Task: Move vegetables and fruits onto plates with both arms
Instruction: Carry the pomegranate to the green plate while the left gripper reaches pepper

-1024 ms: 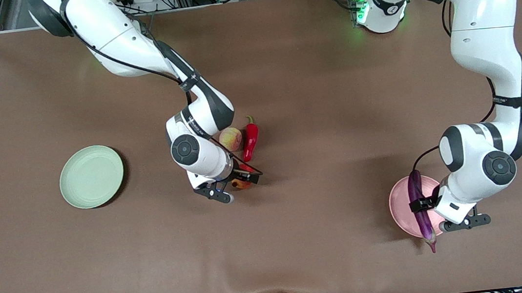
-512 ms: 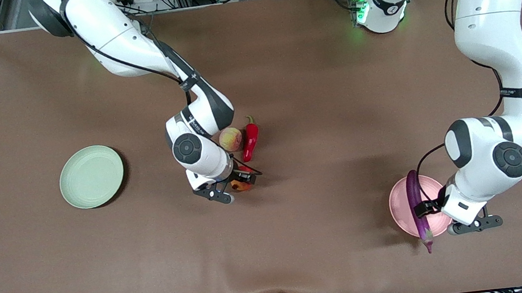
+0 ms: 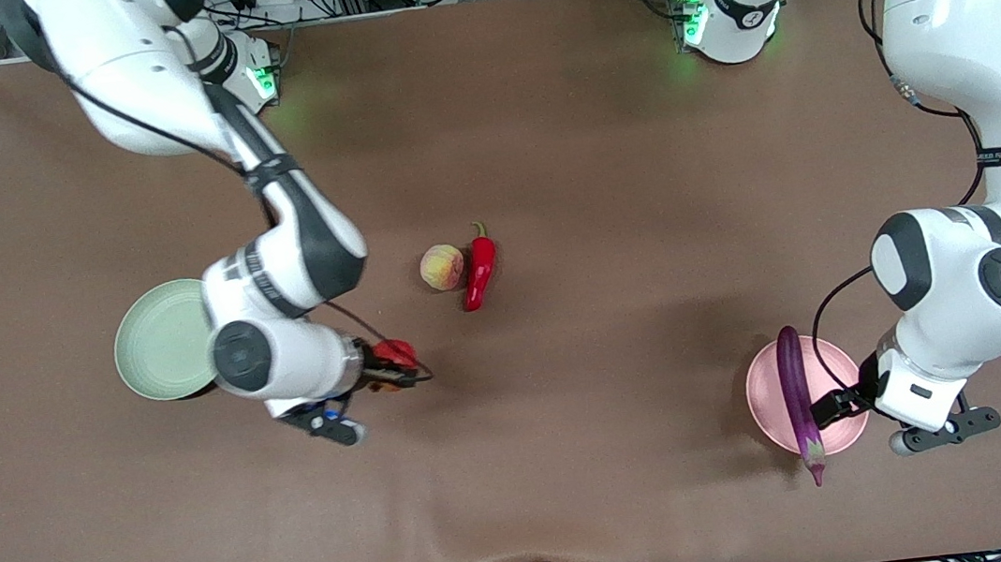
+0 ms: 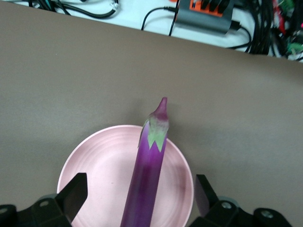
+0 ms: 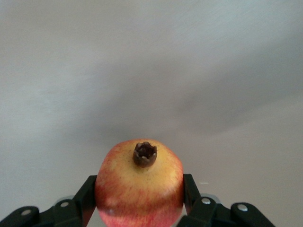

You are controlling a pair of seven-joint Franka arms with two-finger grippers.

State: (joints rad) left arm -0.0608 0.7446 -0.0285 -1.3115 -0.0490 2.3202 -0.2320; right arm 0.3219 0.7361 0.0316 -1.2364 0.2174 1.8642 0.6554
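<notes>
Right gripper [image 3: 388,369] clenched on the pomegranate [image 5: 139,182], crown visible, held in the air over bare table beside the green plate [image 3: 163,340]. Left gripper [image 4: 139,198] released, jaws wide, over the pink plate [image 4: 102,165]. Eggplant [image 3: 798,400] lies across that plate, stem end overhanging the rim nearer the front camera. Peach [image 3: 442,267] and chili pepper [image 3: 479,270] touch, mid-table. No legible writing; small lettering on the arm bands cannot be read.

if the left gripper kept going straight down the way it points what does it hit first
Most likely the purple eggplant, lying across the pink plate right between the left gripper's open fingers; the gap above it is hard to judge.
</notes>
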